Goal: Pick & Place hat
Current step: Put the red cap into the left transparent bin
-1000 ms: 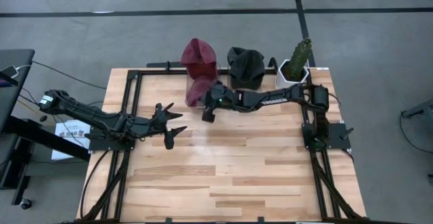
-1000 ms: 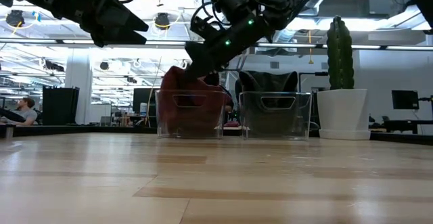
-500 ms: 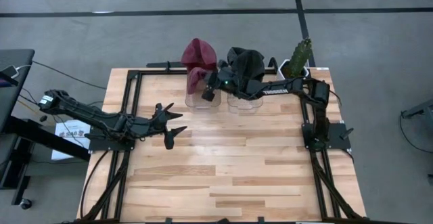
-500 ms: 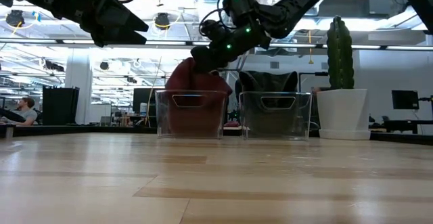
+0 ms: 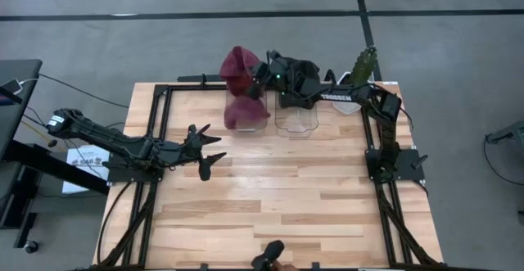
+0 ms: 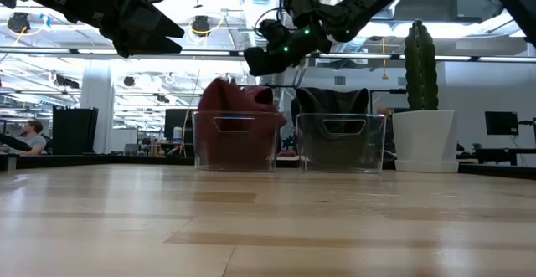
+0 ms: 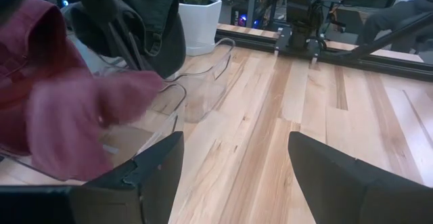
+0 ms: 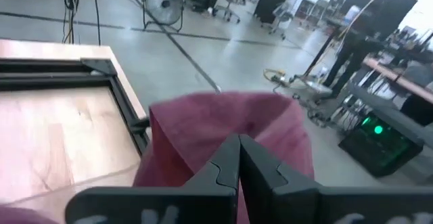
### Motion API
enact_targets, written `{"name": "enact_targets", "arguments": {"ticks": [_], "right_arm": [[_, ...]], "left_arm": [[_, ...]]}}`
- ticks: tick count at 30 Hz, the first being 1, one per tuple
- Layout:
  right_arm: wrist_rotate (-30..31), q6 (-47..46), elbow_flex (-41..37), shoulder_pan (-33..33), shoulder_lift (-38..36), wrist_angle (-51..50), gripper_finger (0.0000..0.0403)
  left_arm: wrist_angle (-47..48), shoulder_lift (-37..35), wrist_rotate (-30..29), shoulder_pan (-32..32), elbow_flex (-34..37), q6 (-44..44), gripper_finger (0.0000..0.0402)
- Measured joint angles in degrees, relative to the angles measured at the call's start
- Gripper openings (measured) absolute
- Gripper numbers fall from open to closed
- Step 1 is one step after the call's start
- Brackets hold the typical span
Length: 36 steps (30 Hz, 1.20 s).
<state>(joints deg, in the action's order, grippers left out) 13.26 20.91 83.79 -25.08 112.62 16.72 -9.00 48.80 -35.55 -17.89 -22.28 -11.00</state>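
A maroon hat [image 5: 244, 111] lies in the left clear bin [image 6: 236, 143] at the table's far edge. More maroon cloth [image 5: 237, 62] stands up over that bin's far wall. A black hat [image 5: 301, 79] sits in and over the right clear bin [image 6: 341, 143]. My right gripper [image 5: 259, 71] is shut and hovers above the left bin, pointing at the raised maroon cloth [image 8: 223, 119]. In the low view my right gripper [image 6: 251, 62] stands apart from the hat's top [image 6: 237, 86]. My left gripper [image 5: 211, 146] hangs open over the table's left half, nothing between its fingers.
A cactus in a white pot [image 5: 359, 76] stands at the far right corner beside the right bin. Black frame rails [image 5: 164, 99] run along the table's sides. A dark thing [image 5: 270, 259] pokes in at the near edge. Bare wood [image 5: 286, 189] fills the middle.
My right gripper, shut throughout, has swung from the left bin's near side up and toward the far edge. Half a second ago its tip was at the maroon hat's top; now it is clear above. The hat rests in the bin.
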Motion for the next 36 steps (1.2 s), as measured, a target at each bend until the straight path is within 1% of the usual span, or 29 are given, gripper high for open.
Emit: {"name": "enact_targets", "arguments": {"ticks": [5, 8, 11, 13, 17, 19, 20, 23, 25, 29, 34, 36], "right_arm": [[-3.18, -1.01, 0.02, -1.55, -0.04, -4.89, 0.0], [-7.57, -0.94, -0.04, -0.77, -1.73, -9.33, 0.0], [-13.42, -0.87, 0.03, 1.92, -4.63, -12.55, 0.0], [-16.16, -0.26, 0.11, 4.69, -5.61, -13.87, 0.0], [-17.77, 0.98, 0.08, 11.44, -5.74, -17.98, 0.0], [-17.06, 2.6, -0.14, 14.76, -4.44, -19.43, 0.0], [-15.11, 3.47, -0.7, 16.21, -3.39, -19.78, 0.0], [-6.74, 6.58, -1.79, 19.23, 0.09, -20.85, 0.0], [-3.47, 7.13, -1.59, 19.54, 1.83, -19.73, 0.0], [-1.99, 7.2, -1.5, 18.7, 4.58, -18.04, 0.0], [-0.73, 7.55, -1.53, 17.28, 4.79, -16.4, 0.0], [0.84, 7.61, -1.53, 16.3, 4.7, -16.03, 0.0]], "left_arm": [[0.01, 0.0, 0.0, 0.0, 0.0, 0.56, 0.0264], [0.01, 0.0, 0.0, 0.0, 0.0, 0.67, 0.0264], [0.03, 0.02, 0.0, 0.0, 0.0, 1.59, 0.0264], [0.03, 0.01, 0.0, 0.0, 0.0, 1.72, 0.0264], [-0.01, 0.01, 0.0, 0.0, 0.0, 1.66, 0.0264], [-0.01, 0.02, 0.0, 0.0, 0.0, 1.3, 0.0264], [-0.02, 0.02, 0.0, 0.0, 0.0, 1.23, 0.0264], [-0.05, 0.02, 0.0, -0.02, 0.0, 1.06, 0.0264], [-0.09, 0.02, 0.0, 0.0, 0.0, 0.28, 0.0264], [-0.32, 0.02, 0.0, -0.02, 0.0, 0.02, 0.0264], [-0.33, 0.02, 0.0, 0.0, 0.0, 0.04, 0.0264], [-0.34, 0.0, 0.0, 0.0, 0.0, 0.06, 0.0264]]}}
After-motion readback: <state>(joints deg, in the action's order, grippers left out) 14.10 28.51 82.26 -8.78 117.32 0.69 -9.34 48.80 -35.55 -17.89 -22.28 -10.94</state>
